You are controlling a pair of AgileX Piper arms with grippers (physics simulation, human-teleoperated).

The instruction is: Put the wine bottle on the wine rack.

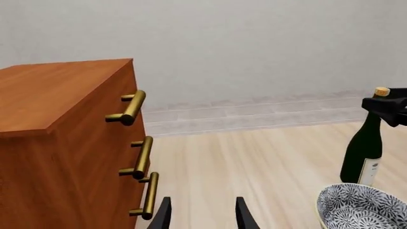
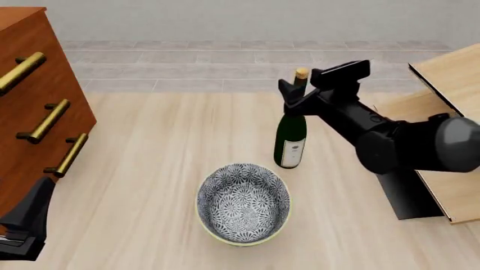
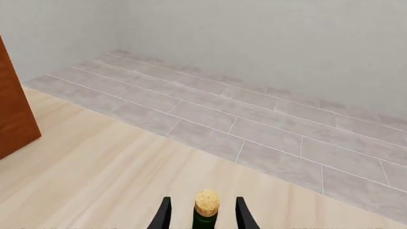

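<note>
In the front view the wine bottle (image 2: 291, 138) stands upright on the bench (image 2: 150, 140) just right of frame centre, behind a patterned bowl (image 2: 242, 202). The right gripper (image 2: 298, 97) sits at the bottle's neck, just under the cork; from here its jaw spacing is hard to read. The right wrist view settles that: the cork (image 3: 207, 202) sits between the two fingers (image 3: 164, 214) with clear gaps on both sides, so the gripper brackets the neck without closing on it. The wine rack (image 2: 450, 84) shows only in the front view, at the right edge, well apart from the bottle. The left gripper (image 1: 202, 214), barely visible at the front view's lower left, appears in its own wrist view with fingers spread and nothing between them, beside the drawer cabinet (image 1: 57, 143).
</note>
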